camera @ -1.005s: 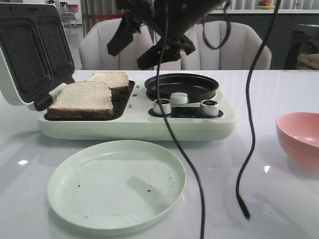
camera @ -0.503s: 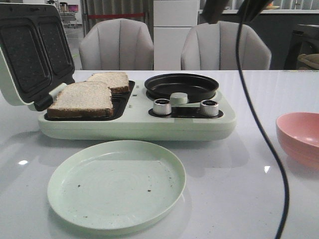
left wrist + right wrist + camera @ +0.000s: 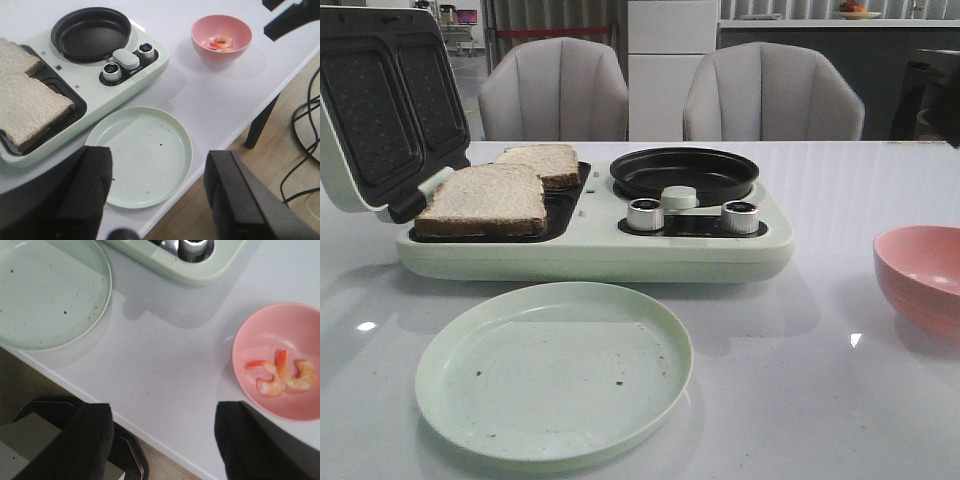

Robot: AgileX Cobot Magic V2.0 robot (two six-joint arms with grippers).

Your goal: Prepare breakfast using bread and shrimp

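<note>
2 bread slices [image 3: 27, 102] on grill, green plate [image 3: 142, 155], pink bowl [image 3: 221, 37] — shrimp [image 3: 220, 42] inside

Bread [image 3: 485, 197]: pale beige, speckled, with brown crusts.
Shrimp [image 3: 280, 375]: orange-red tails, whitish-peach bodies.
Bowl [image 3: 260, 335]: soft pink.
Plate [image 3: 470, 400]: mint green, dotted with dark glaze specks.
Cooker [image 3: 590, 255]: pale green shell, black plates.
Pan [image 3: 684, 172]: black.
Knobs [image 3: 645, 214]: silver, dark tops.
Table [image 3: 800, 380]: glossy white.
Chairs [image 3: 775, 95]: grey.
</note>
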